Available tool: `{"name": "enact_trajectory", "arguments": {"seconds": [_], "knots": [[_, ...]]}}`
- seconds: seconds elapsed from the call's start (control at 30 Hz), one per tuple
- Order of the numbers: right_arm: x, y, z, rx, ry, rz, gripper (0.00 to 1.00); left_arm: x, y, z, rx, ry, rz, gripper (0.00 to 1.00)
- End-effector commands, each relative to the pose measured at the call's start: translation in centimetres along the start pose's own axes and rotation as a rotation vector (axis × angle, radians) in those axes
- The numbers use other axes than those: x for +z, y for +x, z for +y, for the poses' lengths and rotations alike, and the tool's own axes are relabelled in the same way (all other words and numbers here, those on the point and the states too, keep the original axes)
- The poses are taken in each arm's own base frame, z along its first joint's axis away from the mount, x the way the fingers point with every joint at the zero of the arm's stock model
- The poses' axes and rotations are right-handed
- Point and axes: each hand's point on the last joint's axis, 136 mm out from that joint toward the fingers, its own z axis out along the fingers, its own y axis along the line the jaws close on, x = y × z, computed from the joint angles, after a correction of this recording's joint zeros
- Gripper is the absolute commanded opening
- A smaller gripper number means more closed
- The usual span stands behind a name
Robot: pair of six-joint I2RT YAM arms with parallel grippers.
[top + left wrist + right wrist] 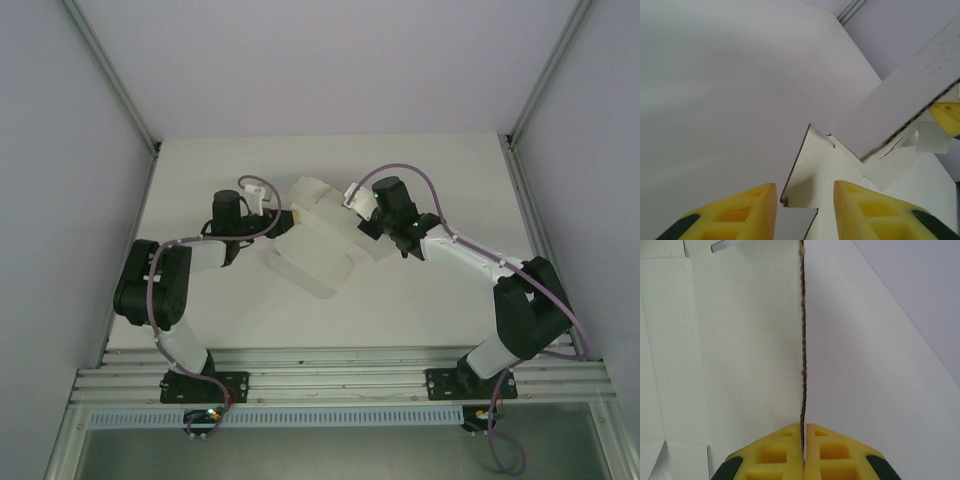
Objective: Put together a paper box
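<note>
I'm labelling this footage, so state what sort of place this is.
Probably a lab robot test cell. A white table is boxed in by plain walls on aluminium framing. The left arm and right arm are bolted to a rail at its near edge, working a paper box.

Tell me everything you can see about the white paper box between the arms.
The paper box is plain white thin cardboard with brown cut edges, a partly folded blank with flaps, slits and creases, not yet closed. It lies in the middle of the table, some panels flat, others raised. The right gripper is shut on one upright panel's edge. A flap corner sits in the gap of the left gripper, whose fingers look clear of it.
</note>
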Motion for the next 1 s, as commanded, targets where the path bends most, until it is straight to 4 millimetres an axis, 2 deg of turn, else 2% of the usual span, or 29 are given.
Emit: {"name": "enact_trajectory", "arguments": {"seconds": [0.0,0.1,0.2,0.27,0.47,0.57,0.67,0.73,0.87,0.97], "knots": [[-1.1,-0.7,0.2,0.026,-0.027,-0.029,0.0,0.2,-0.4,-1.2,0.071,0.056,-0.012,0.33],[-1.3,-0.6,0.1,0.035,-0.027,-0.025,0.0,0.2,-0.4,-1.6,0.096,0.074,-0.017,0.27],[-1.3,-0.4,0.3,0.038,-0.035,-0.021,0.0,0.0,-0.5,-2.3,0.14,0.109,-0.043,0.17],[-1.3,-0.3,0.2,0.059,-0.038,-0.019,0.0,-0.2,-0.6,-2.7,0.163,0.129,-0.06,0.0],[-0.9,0.1,-1.5,0.172,-0.04,0.026,0.0,-0.5,0.5,-3.4,0.224,0.13,-0.057,0.0],[-0.7,0.1,-1.6,0.235,-0.082,0.045,0.0,-0.5,1.2,-3.3,0.274,0.056,-0.052,0.0],[-0.5,0.4,-2.2,0.363,-0.151,0.043,0.0,-0.2,2.3,-2.9,0.336,-0.045,-0.015,0.0],[-0.2,1.2,-3.3,0.476,-0.163,0.06,0.0,0.0,2.9,-3.3,0.363,-0.057,-0.002,0.0],[0.6,3.4,-4.3,0.669,-0.241,0.102,0.0,-0.6,2.9,-4.4,0.346,-0.002,-0.068,0.0],[0.8,4.1,-4.0,0.684,-0.273,0.1,0.0,-1.3,2.4,-6.5,0.365,0.102,-0.143,0.0]]}}
